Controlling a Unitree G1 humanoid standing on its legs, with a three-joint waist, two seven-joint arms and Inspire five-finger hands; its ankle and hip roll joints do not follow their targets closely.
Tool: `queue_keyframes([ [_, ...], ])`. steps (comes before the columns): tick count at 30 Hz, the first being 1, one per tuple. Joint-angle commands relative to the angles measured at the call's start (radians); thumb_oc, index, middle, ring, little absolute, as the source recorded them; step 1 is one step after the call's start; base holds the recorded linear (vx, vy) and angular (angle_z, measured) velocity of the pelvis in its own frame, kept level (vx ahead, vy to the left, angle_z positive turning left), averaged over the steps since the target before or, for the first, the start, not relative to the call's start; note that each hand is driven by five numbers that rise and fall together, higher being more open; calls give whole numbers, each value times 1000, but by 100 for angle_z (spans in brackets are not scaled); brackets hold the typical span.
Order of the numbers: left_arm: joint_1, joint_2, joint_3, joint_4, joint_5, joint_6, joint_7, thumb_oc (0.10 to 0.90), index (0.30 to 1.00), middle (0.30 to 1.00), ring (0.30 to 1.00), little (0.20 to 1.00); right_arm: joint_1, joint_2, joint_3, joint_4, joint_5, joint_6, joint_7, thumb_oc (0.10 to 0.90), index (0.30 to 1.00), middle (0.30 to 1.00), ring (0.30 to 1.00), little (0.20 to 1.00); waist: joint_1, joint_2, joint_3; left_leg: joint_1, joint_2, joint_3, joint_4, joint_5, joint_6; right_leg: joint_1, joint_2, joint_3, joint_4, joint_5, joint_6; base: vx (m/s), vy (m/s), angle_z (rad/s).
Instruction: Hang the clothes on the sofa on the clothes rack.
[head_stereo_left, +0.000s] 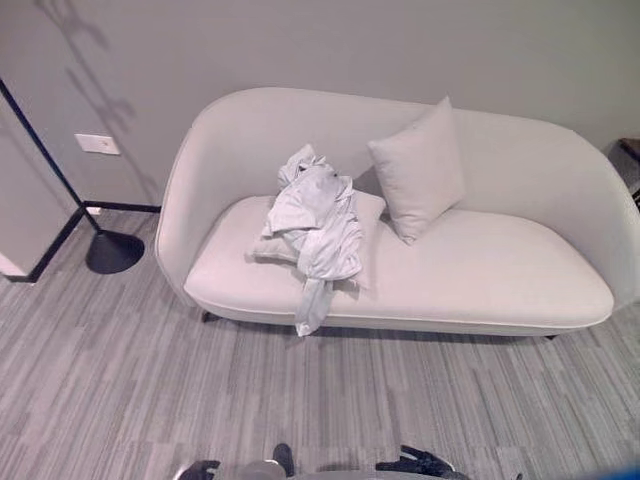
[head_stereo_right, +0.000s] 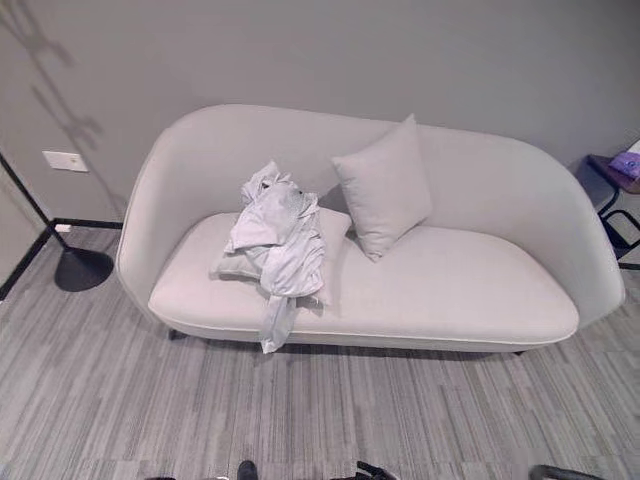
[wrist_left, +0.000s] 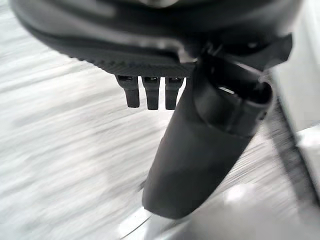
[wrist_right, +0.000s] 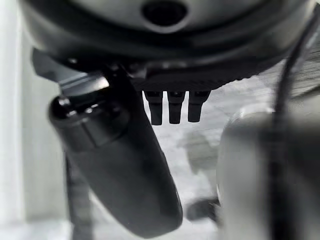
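Nearest, the left hand (wrist_left: 200, 150) hangs over the striped grey floor (head_stereo_left: 300, 400), fingers (wrist_left: 150, 92) straight, thumb extended, holding nothing. The right hand (wrist_right: 120, 165) hangs the same way, fingers (wrist_right: 172, 107) straight and empty.

Beyond the floor stands the pale sofa (head_stereo_left: 480, 270). The clothes (head_stereo_left: 318, 225), a crumpled light bundle, lie on the sofa's seat toward its left end, 1 sleeve drooping over the sofa's front edge. They rest on a flat cushion (head_stereo_left: 368, 205). Just right of the clothes, 1 upright cushion (head_stereo_left: 418, 170) leans against the sofa's backrest.

Left of the sofa, a black stand's round base (head_stereo_left: 113, 252) sits on the floor by the wall (head_stereo_left: 400, 50).
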Motion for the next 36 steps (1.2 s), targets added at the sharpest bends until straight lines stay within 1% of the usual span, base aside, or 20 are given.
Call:
queue_keyframes([
  [1,-20,-3,-58,-56,77,-59,12,800,900,900,900,900,-63,-107,-30,-348,-56,-108,-69,800,900,900,900,900,-6,78,9,-10,87,34,2,-7,-92,38,38,-108,-177,145,-73,492,145,14],
  [2,-21,-4,-69,-95,97,-72,12,800,900,900,900,900,-18,-177,-74,-547,-134,-128,-102,800,900,900,900,900,-47,86,25,26,81,-9,2,-24,-108,-30,83,-93,-323,73,-106,372,43,-2],
  [3,-21,-5,-70,-95,98,-72,12,800,900,900,900,900,-15,-177,-76,-552,-135,-126,-102,800,900,900,900,900,-48,91,23,24,85,-10,2,-22,-109,-28,88,-97,-331,78,-108,469,-103,50],
  [4,-22,-22,-78,-111,98,-82,12,800,900,900,900,900,12,-213,-151,-642,-159,-154,-150,800,900,900,900,900,-74,81,31,43,80,-49,2,-35,-130,-37,119,-44,-588,65,-114,367,-142,86],
  [5,-28,-32,-83,-115,103,-86,13,800,900,900,900,900,13,-227,-185,-676,-163,-161,-176,800,900,900,900,900,-88,74,34,58,79,-72,2,-52,-141,-46,123,6,-712,70,-107,499,-188,96],
  [6,-41,-40,-88,-113,110,-89,10,800,900,900,900,900,12,-244,-217,-716,-179,-165,-200,800,900,900,900,900,-100,67,38,75,82,-96,2,-74,-151,-47,115,55,-819,102,-91,362,-136,102],
  [7,-50,-42,-98,-107,132,-90,12,800,900,900,900,900,24,-251,-250,-732,-201,-164,-226,800,900,900,900,900,-111,57,39,94,82,-121,2,-103,-155,-47,118,114,-863,129,-76,288,-143,136],
  [8,-48,-44,-96,-104,144,-88,17,800,900,900,900,900,21,-258,-260,-723,-227,-156,-247,800,900,900,900,900,-113,50,37,107,85,-126,2,-107,-157,-71,120,139,-848,170,-57,228,-121,146],
  [9,-51,-42,-96,-106,152,-88,27,800,900,900,900,900,15,-260,-256,-731,-242,-159,-260,800,900,900,900,900,-100,48,30,105,90,-123,2,-108,-157,-58,118,124,-862,154,-67,322,-190,126],
  [10,-24,-48,-55,-109,125,-83,46,800,900,900,900,900,14,-268,-256,-709,-297,-138,-301,800,900,900,900,900,-82,43,13,110,95,-142,2,-100,-162,-16,121,82,-893,150,-85,258,-136,84],
  [11,-23,-48,-55,-110,124,-83,46,800,900,900,900,900,14,-269,-254,-708,-298,-138,-302,800,900,900,900,900,-86,45,13,111,97,-145,2,-100,-163,-12,122,78,-897,151,-85,272,-152,84],
  [14,26,-70,2,-104,47,-74,69,800,900,900,900,900,-6,-272,-275,-634,-320,-108,-363,800,900,900,900,900,-47,45,-12,108,116,-189,2,-98,-177,51,133,17,-968,153,-95,200,-120,53],
  [16,40,-89,25,-49,27,-57,84,800,900,900,900,900,-18,-270,-274,-608,-318,-105,-368,800,900,900,900,900,-38,47,-20,102,128,-211,2,-94,-189,76,140,-14,-991,147,-99,134,-93,56],
  [17,40,-89,25,-49,27,-57,84,800,900,900,900,900,-18,-270,-274,-608,-318,-105,-368,800,900,900,900,900,-38,47,-20,102,128,-211,2,-94,-189,76,140,-14,-991,147,-99,151,-87,56],
  [18,62,-99,41,4,41,-44,89,800,900,900,900,900,-24,-269,-261,-582,-311,-101,-356,800,900,900,900,900,-26,50,-30,106,139,-220,2,-95,-201,88,145,-28,-992,132,-105,186,-88,35],
  [19,76,-101,43,8,47,-44,87,800,900,900,900,900,-36,-273,-244,-553,-307,-101,-345,800,900,900,900,900,-17,55,-37,110,151,-224,2,-95,-211,101,152,-43,-992,116,-111,223,-109,48],
  [22,79,-95,32,-10,36,-52,93,800,900,900,900,900,-85,-281,-211,-474,-275,-111,-336,800,900,900,900,900,-1,55,-29,104,169,-238,2,-80,-231,117,162,-66,-992,99,-123,84,-67,38],
  [26,80,-103,12,-13,50,-50,92,800,900,900,900,900,-103,-282,-186,-478,-278,-113,-328,800,900,900,900,900,2,58,-28,107,177,-237,2,-80,-240,128,168,-75,-992,86,-127,31,-22,2],
  [28,82,-108,-25,-28,78,-52,86,800,900,900,900,900,-113,-276,-163,-478,-295,-109,-324,800,900,900,900,900,5,63,-27,107,183,-233,2,-78,-247,131,173,-82,-992,78,-131,24,-8,0],
  [36,100,-111,-34,-36,76,-50,80,800,900,900,900,900,-137,-233,-102,-440,-252,-110,-279,800,900,900,900,900,16,66,-28,114,195,-223,2,-80,-256,146,180,-86,-992,60,-137,16,-1,1],
])
